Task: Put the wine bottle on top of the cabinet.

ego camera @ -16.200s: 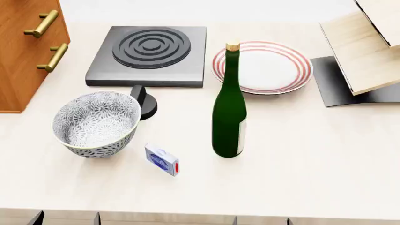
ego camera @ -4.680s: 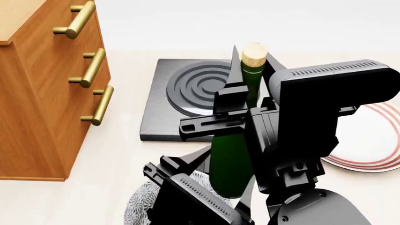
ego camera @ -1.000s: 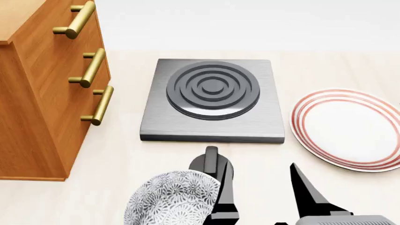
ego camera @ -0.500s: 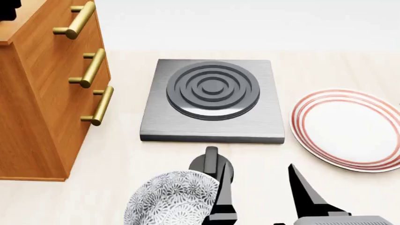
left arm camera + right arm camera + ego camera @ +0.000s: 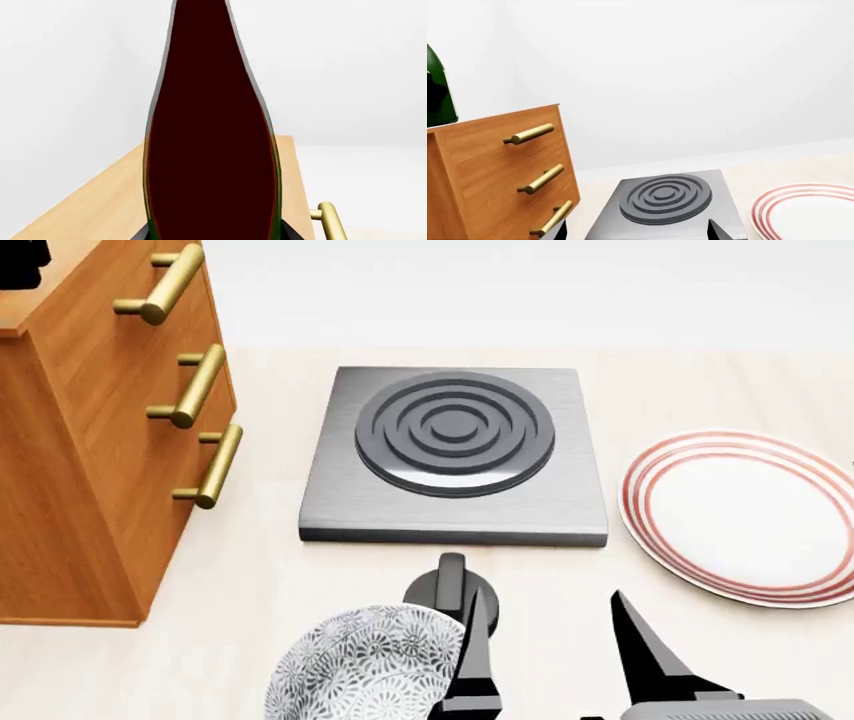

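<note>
Left wrist view: wine bottle [image 5: 210, 150] pinched in left claw [image 5: 212, 235] above cabinet [image 5: 100, 205] top.
Seen from right wrist, bottle base at cabinet's 10 o'clock corner. Right claw [image 5: 547, 655] spread wide, empty, low at 6 o'clock over surface [image 5: 267, 580], beside patterned bowl [image 5: 360, 665].

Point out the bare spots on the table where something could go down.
Bare table lies between the cabinet and the hotplate, and in the strip behind the hotplate toward the wall. It is crowded near the front, where the patterned bowl, a black knob and the right gripper sit together, with the striped plate close by.
</note>
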Controlling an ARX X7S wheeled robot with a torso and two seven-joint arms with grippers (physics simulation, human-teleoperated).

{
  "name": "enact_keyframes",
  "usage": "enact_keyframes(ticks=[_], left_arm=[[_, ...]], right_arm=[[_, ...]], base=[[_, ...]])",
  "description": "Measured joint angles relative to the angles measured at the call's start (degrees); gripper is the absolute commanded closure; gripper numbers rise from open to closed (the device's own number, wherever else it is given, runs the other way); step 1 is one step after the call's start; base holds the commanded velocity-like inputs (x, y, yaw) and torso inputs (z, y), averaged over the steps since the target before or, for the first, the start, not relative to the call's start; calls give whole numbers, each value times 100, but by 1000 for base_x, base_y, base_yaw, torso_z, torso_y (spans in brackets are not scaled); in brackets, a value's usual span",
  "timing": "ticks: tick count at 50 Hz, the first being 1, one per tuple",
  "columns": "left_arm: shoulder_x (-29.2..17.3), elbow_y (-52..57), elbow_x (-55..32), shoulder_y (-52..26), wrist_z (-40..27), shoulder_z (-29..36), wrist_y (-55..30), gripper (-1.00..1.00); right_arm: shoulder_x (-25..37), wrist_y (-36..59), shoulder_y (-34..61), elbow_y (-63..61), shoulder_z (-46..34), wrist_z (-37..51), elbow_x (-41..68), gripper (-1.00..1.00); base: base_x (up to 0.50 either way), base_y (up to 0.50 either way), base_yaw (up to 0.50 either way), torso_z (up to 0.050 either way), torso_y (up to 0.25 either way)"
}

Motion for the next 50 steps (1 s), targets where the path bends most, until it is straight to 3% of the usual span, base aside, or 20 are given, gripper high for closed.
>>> enact_keyframes(ticks=[33, 34, 50], left_arm=[[82, -32, 191, 383, -53, -202, 797, 100], [82, -32, 197, 388, -47, -205, 805, -100], [94, -108, -272, 574, -29, -157, 805, -100]], right_arm=[[47, -64, 17, 61, -67, 36, 11, -100], [48, -66, 17, 62, -70, 37, 10, -100], [75, -64, 19, 30, -99, 78, 32, -100]], base=[[1, 0, 0, -1, 0], [0, 0, -3, 0, 0], [0, 0, 0, 0, 0]])
